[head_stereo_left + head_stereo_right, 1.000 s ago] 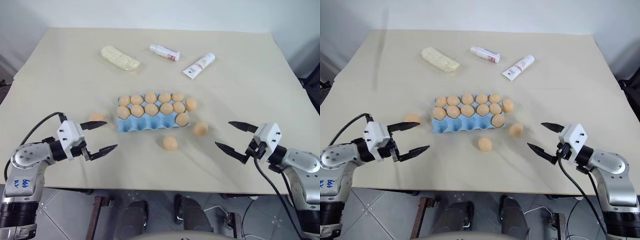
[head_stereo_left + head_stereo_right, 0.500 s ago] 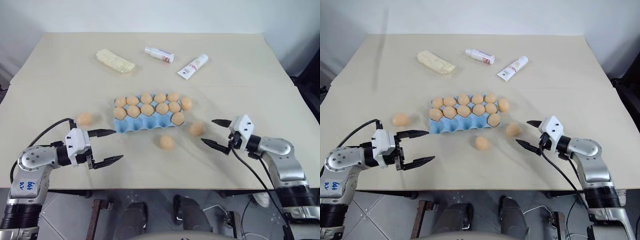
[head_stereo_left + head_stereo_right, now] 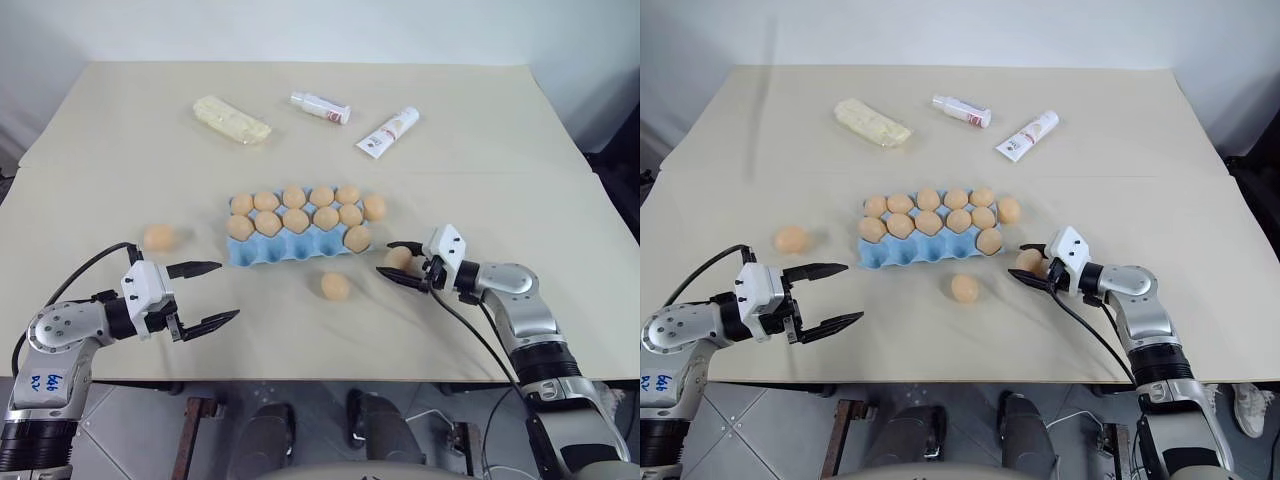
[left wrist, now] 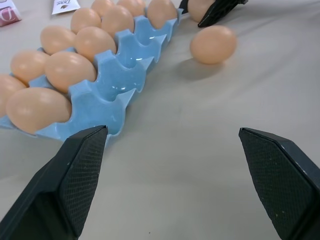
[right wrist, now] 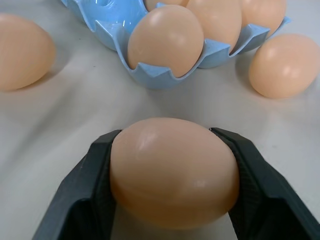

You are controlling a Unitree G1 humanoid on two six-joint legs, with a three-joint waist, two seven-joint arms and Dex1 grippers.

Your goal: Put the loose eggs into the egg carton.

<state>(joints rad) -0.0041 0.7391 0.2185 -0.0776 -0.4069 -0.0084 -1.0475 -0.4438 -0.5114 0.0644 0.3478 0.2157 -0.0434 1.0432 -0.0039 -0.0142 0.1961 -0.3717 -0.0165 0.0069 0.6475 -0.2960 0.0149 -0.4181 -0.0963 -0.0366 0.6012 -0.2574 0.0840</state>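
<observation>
The right gripper (image 3: 1032,270) is closing on a loose egg (image 5: 172,171): in the right wrist view both fingers (image 5: 97,170) are pressing the egg's flanks while it is sitting on the table (image 3: 480,160), just off the carton's (image 3: 290,247) right end. The step in hand looks like the pick of this egg, with the lift not yet made.

The left gripper (image 3: 200,296) is hanging with its jaws wide apart and nothing between them, near the carton's front left corner.

Next, by my judgement, the grip needs to firm up without squeezing the egg out sideways, then the egg must be raised clear of the carton's wall and carried to an open cup in the front row.

The carton is lying mid-table, lidless. Its two back rows are looking full of eggs; the front row is holding one egg (image 3: 357,237) at its right end, and its other cups are showing bare blue.

Three more eggs are lying loose: one (image 3: 336,286) in front of the carton, one (image 3: 158,237) well off to its left, and one (image 3: 375,207) touching or just beside its right end; whether that one is seated in a cup I cannot tell.
</observation>
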